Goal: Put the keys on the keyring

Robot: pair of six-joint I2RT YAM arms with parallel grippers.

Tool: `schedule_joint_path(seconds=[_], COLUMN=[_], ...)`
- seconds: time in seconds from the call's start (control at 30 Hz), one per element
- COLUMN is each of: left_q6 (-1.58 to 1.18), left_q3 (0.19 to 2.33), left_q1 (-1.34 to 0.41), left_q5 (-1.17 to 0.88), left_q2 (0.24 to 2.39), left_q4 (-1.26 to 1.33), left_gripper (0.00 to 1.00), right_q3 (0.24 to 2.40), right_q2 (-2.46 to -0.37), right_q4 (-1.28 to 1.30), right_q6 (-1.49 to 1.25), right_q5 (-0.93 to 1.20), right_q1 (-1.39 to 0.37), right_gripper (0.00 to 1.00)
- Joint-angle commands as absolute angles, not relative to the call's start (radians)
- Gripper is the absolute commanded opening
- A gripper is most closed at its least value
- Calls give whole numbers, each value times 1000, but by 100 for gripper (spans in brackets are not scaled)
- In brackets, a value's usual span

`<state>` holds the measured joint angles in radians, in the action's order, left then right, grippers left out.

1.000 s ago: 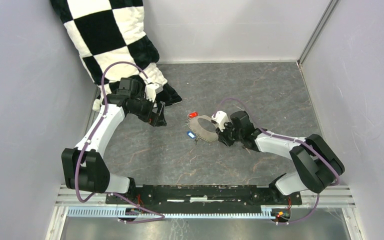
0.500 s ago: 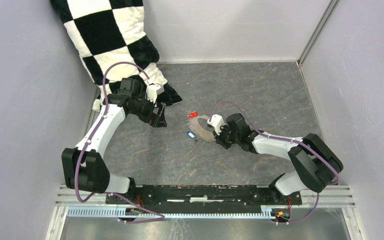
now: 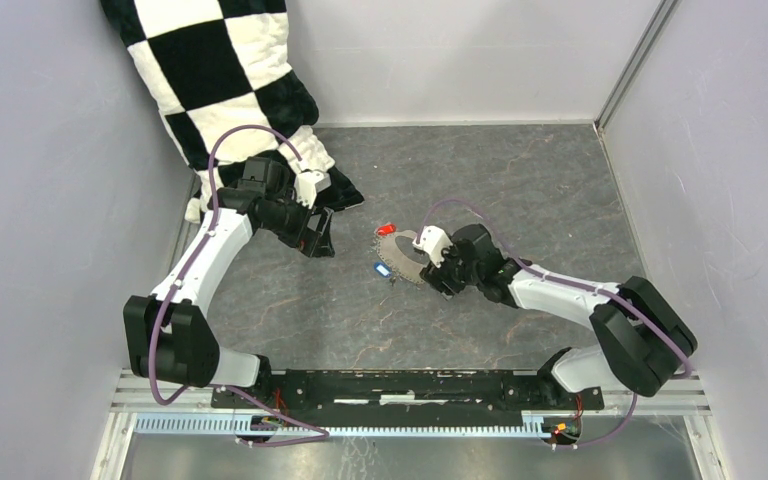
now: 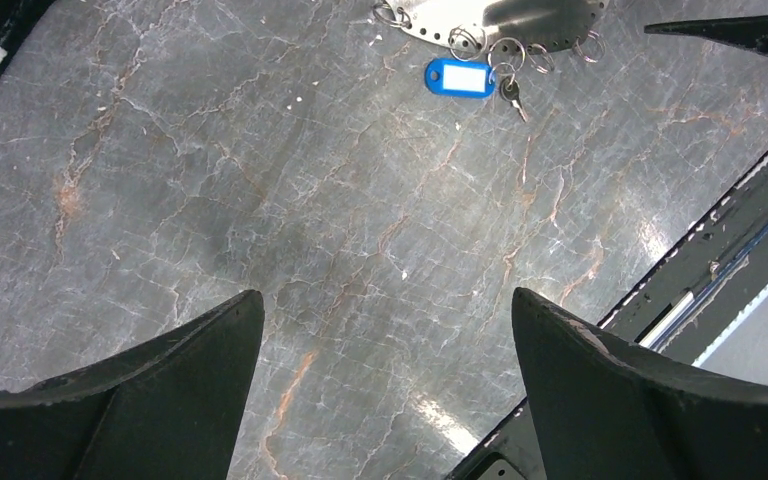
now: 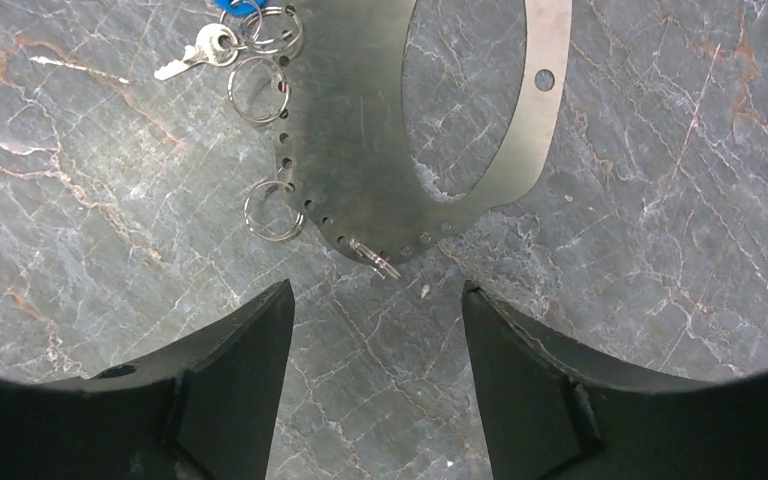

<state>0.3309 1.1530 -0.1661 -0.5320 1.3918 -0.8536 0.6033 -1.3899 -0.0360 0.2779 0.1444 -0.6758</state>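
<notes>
Marble-grey table [image 3: 520, 180], pale walls [image 3: 40, 200] on three sides, checkered cushion [image 3: 210, 70] slumped in the far-left corner. I see the keyring [image 5: 355, 150] mid-table, blue-tagged key [image 4: 460, 77] at its near-left rim, red tag [image 3: 387, 229] at its far rim. Right tool [image 5: 375, 292] gapes just beside it, empty; left tool [image 4: 387, 295] gapes near the cushion.

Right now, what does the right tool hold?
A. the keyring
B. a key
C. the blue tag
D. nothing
D: in the right wrist view the right tool stands open with only table between its fingers, and the keyring lies flat just beyond its fingertips.
</notes>
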Motion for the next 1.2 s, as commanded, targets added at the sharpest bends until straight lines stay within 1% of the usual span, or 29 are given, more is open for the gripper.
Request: schedule_joint_path(seconds=[0.0,0.03,0.2,0.27,0.3,0.4,0.47,0.57,0.63,0.67,0.8,0.9,0.97,1.03,1.17], left_q6=[375,379,392,394,393,393,393,390,389,389,397,409,408,410,459], left_q3=[1177,1180,1182,1179,1178,1177,1178,1179,1174,1171,1175,1219,1238,1233,1183], left_q1=[-172,-172,-172,-172,-172,-172,-173,-174,-176,-177,-195,-225,-245,-260,-284], left_q5=[-531,-531,-524,-523,-525,-533,-539,-545,-547,-547,-542,-542,-560,-615,-767], left_q2=[1357,1357,1352,1350,1350,1354,1354,1355,1351,1349,1345,1356,1360,1347,1272], left_q4=[-867,-869,-885,-885,-885,-885,-885,-886,-885,-885,-896,-935,-952,-956,-963], left_gripper=[99,99,100,100,100,100,100,100,99,98,97,96,92,87,88], right_q3=[690,705,729,727,724,717,715,717,713,709,704,696,679,669,646], right_q2=[-1449,-1465,-1513,-1520,-1520,-1514,-1511,-1514,-1509,-1503,-1463,-1403,-1351,-1284,-1164], right_q4=[-3,-2,19,24,25,26,26,23,15,8,-24,-59,-98,-129,-182], right_q6=[341,347,354,354,354,353,353,352,345,337,309,268,231,201,143], right_q5=[152,158,198,200,201,198,199,198,200,203,242,306,337,346,330], right_q1=[-673,-672,-670,-668,-668,-666,-665,-665,-665,-665,-665,-667,-677,-699,-761], right_gripper=[69,68,52,44,42,40,35,18,5,0,0,1,0,0,0])
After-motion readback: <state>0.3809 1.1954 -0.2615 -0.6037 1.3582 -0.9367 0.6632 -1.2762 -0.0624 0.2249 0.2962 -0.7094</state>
